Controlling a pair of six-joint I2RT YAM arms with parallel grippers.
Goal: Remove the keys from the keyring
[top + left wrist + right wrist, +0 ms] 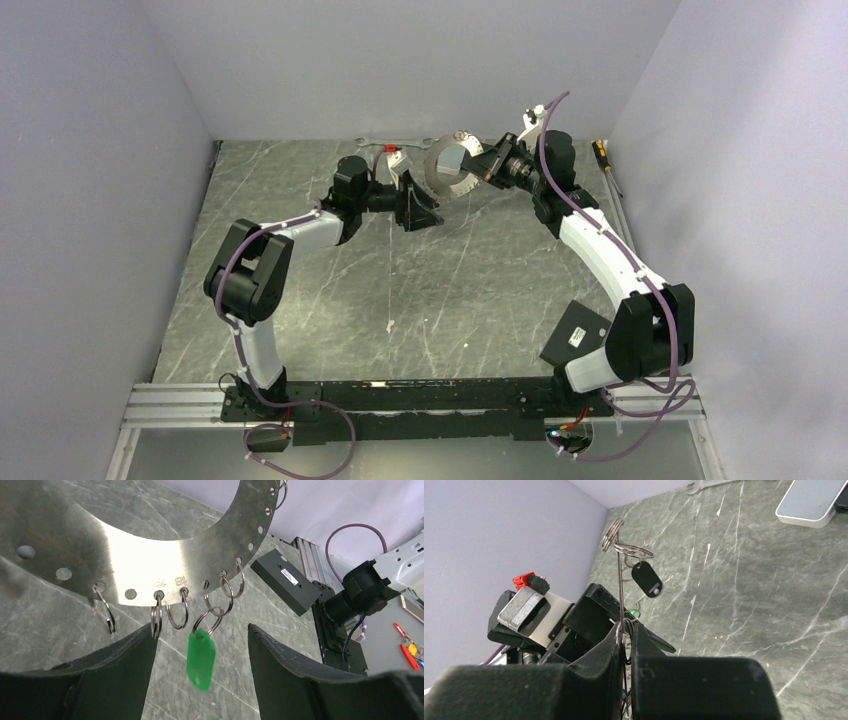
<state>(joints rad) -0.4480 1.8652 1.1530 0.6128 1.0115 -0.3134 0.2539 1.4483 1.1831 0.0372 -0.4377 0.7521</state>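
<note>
Right gripper: the right gripper (625, 641) is clenched tight on the edge of a flat silver metal ring plate (436, 178) that has holes punched along its rim, and it holds the plate up in the air.
Ring plate: it hangs over the far part of the grey marbled table (480, 290), between the two arms. The right wrist view sees it edge-on, as a thin upright line rising from between the fingers.
Split rings: small wire split rings (177, 614) dangle from the rim holes, several of them side by side along the lower arc.
Green tag: a green plastic key tag (201, 661) hangs on one of those split rings, drooping below the plate's rim and tilted slightly.
Left gripper: the left gripper (200, 628) has its jaws spread wide. It sits just under the plate with one dark finger on each side of the green tag, and neither finger touches it.
Black tag: a black plastic key tag (647, 579) hangs from a split ring higher up the plate, well clear of both grippers.
Back edge: a silver wrench (398, 143) lies flat by the rear wall, apart from everything else.
</note>
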